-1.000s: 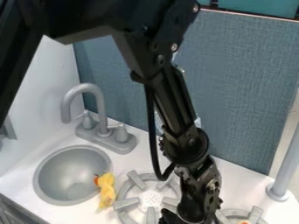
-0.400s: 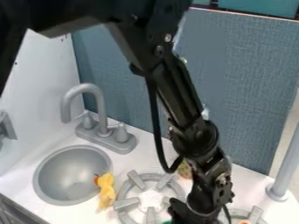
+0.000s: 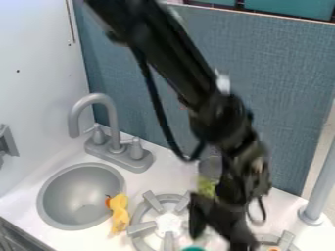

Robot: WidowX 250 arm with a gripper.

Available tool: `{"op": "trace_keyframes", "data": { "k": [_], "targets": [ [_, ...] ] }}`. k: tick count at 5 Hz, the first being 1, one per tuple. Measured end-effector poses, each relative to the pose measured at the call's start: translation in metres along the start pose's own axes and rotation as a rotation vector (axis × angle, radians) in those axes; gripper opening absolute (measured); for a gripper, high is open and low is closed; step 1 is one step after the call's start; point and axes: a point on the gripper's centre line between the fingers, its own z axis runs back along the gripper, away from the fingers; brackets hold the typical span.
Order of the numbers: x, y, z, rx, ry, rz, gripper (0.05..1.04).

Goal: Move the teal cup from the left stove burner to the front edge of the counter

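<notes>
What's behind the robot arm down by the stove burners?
Beside the arm, on its sink side, part of something greenish peeks out, and a blue-gray panel shows behind higher up. The rest of the greenish thing, and anything directly behind the arm, is covered.

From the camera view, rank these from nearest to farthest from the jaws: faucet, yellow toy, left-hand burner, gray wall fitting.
Nearest to the jaws first, as the camera view shows it:
1. Left-hand burner, just left of them
2. Yellow toy, farther left, at the sink's edge
3. Faucet, up and left, behind the sink
4. Gray wall fitting, at the far left edge
</notes>
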Motion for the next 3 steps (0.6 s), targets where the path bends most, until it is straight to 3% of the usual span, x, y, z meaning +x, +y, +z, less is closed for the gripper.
{"op": "trace_keyframes", "data": {
  "k": [1, 3],
  "targets": [
    [-0.015, 0.023, 0.032, 0.030, -0.035, 0.058, 1.003],
    [-0.042, 0.095, 0.024, -0.021, 0.050, 0.200, 1.003]
  ]
}}
